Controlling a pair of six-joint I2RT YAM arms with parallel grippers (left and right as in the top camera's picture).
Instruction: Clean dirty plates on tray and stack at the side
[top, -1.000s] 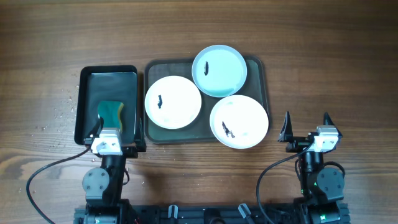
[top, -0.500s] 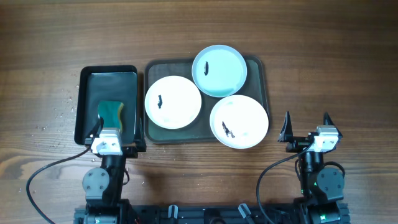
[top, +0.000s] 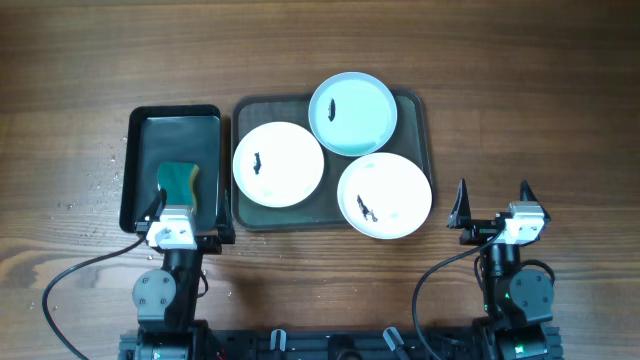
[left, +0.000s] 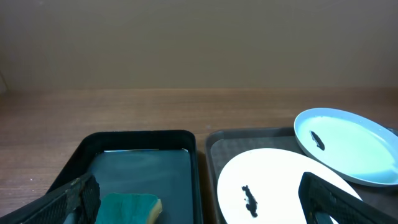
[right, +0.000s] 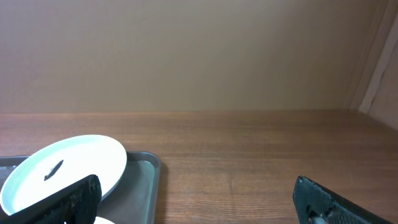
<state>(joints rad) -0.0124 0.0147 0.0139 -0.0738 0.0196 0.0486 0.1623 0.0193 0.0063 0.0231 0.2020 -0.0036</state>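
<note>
The desk is brown wood with grain running side to side. It is bare on the right, and a scatter of water droplets lies at its left. Behind it, in both wrist views, the wall is plain beige. A pale upright strip stands at the far right edge of the right wrist view.

The tray lies mid-desk, and all three dirty plates rest on it. A white plate sits at its left, and a second white plate at its near right hangs over the rim. The aqua plate sits at the far side, reaching just past the far rim, and its edge meets the second white plate. Each plate carries a small dark smudge.

Just beside the tray on the left lies a glossy black tray holding a green and yellow sponge.

The left tool hangs over the near end of the black tray. Its fingers are spread wide and hold nothing, with the sponge just ahead of them. The right tool sits over bare wood just right of the tray, also spread wide and empty. A black cable curls across the near left of the desk.
</note>
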